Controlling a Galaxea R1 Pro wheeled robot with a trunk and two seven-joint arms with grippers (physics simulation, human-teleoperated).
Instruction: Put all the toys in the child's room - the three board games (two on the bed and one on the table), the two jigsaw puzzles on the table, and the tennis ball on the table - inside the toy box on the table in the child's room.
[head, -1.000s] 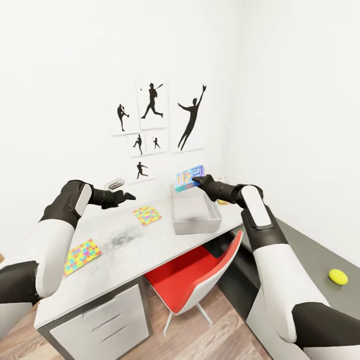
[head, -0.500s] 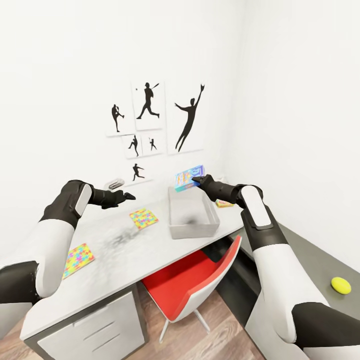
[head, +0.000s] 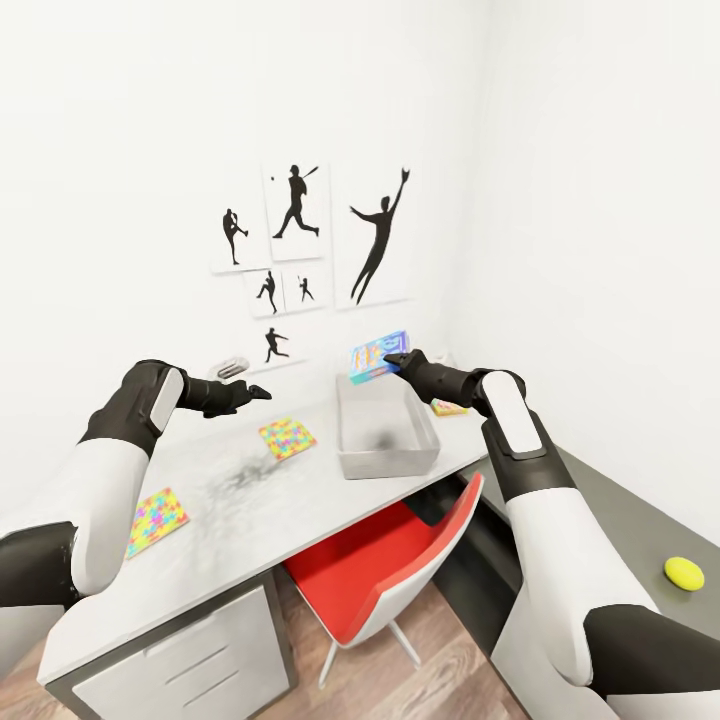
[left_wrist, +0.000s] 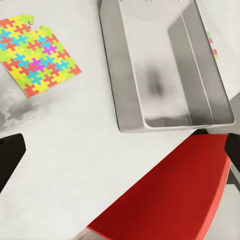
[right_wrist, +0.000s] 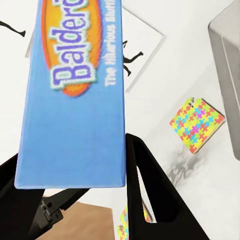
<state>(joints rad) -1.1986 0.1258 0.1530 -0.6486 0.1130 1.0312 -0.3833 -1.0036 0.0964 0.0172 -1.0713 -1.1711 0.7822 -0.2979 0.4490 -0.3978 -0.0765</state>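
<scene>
Your right claw (head: 391, 361) pinches the blue board game (head: 379, 357), its two dark fingers (right_wrist: 150, 190) pressed on either face of the box; the wrist camera reads "Balder…" on the cover. The box hangs over the far end of the grey toy box (head: 386, 432), apart from it. The bin's floor shows only a dark smudge of shadow.

Your left claw (head: 258, 392) hovers above the desk (head: 230, 520), fingers spread, holding nothing; the fingertips sit at opposite edges of the wrist view.

Nearer you than both claws: a red chair (head: 385, 565) tucked under the desk just below the bin, and white drawers (head: 190, 660).

Between the claws, on the desk, lies one jigsaw puzzle (head: 286, 437), just beside the bin. A second jigsaw puzzle (head: 155, 520) lies much nearer you than the left claw, near the desk edge.

Past the right forearm, a yellowish printed box (head: 447, 407) touches the desk. The tennis ball (head: 685, 572) rests on the desk's side wing, much nearer you than the right claw.

On the far wall: black silhouette posters (head: 310, 250).
</scene>
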